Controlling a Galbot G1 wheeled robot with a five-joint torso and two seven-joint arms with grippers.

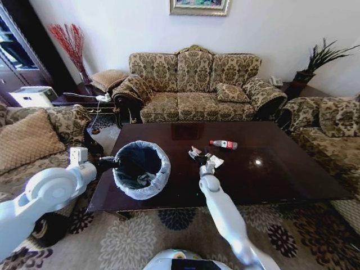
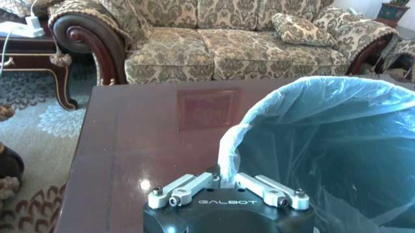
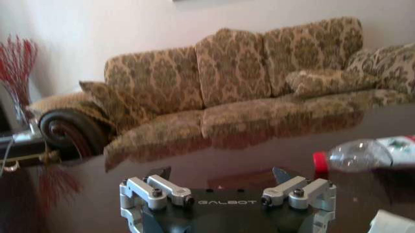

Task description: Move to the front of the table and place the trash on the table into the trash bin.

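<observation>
L → R. L gripper (image 2: 224,180) is clamped on the rim of the small round dark trash bin lined w/ a pale bluish-white plastic bag (image 1: 142,169); in the left wrist view the bag's folded edge is pinched between the closed fingers. The bin sits on the near-left part of the large rectangular coffee table w/ glossy dark reddish-brown wooden top (image 1: 281,174), mouth up, some scraps lying at the bottom.

Step in hand, as I judge it: the pick-up phase. Robot is parked at the table front, L arm steadying the bin, R arm reaching for the trash.

R gripper (image 1: 206,163) is low over the table centre, at the cluster of small crumpled white and pinkish paper scraps (image 1: 216,161), just R of the bin. In the right wrist view the fingers are spread wide w/ nothing between them. A white scrap edge (image 3: 392,224) shows close beside it.

Further R and farther back: small clear plastic bottle w/ red cap and red label (image 1: 224,144), lying on its side, apart from the scraps, well apart from the bin.

Next move calls for, imo: fingertips down around one scrap, close, lift, carry L over the bag's open mouth. Scraps look light and thin, so a shallow pinch may miss; the bottle is round and could roll on the glossy top.
</observation>
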